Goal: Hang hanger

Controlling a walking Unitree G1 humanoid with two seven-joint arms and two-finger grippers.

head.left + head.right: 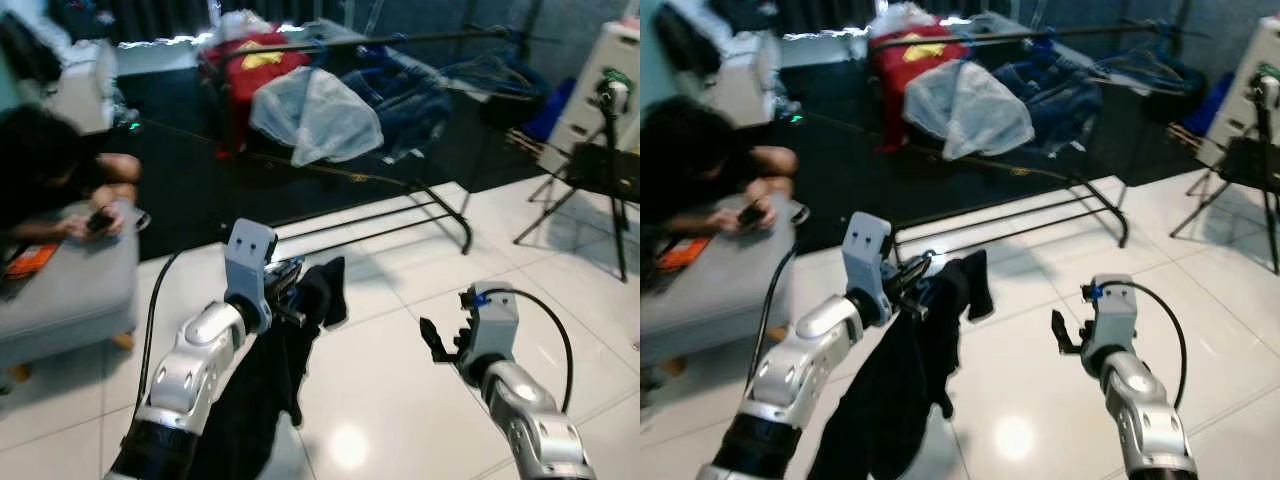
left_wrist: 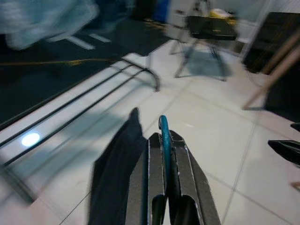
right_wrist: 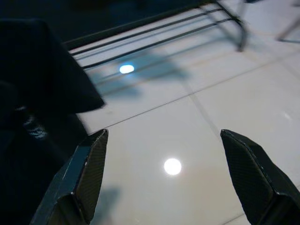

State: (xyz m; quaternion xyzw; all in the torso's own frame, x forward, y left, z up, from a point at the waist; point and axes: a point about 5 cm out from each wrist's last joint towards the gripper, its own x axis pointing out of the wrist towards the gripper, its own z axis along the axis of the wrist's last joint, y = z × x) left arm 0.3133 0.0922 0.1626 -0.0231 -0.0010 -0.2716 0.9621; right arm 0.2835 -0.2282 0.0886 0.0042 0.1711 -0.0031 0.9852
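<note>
Left gripper (image 2: 165,154) clamped on teal hanger (image 2: 163,136), dark garment (image 1: 270,390) draped below; right gripper (image 3: 173,180) spread apart over white floor (image 1: 400,400) (clothes rack (image 1: 420,205) far).

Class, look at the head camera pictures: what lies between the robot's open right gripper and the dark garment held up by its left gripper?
Bare white floor tiles only. In the right eye view, nothing lies between the right gripper and the dark garment hanging from the left gripper.
</note>
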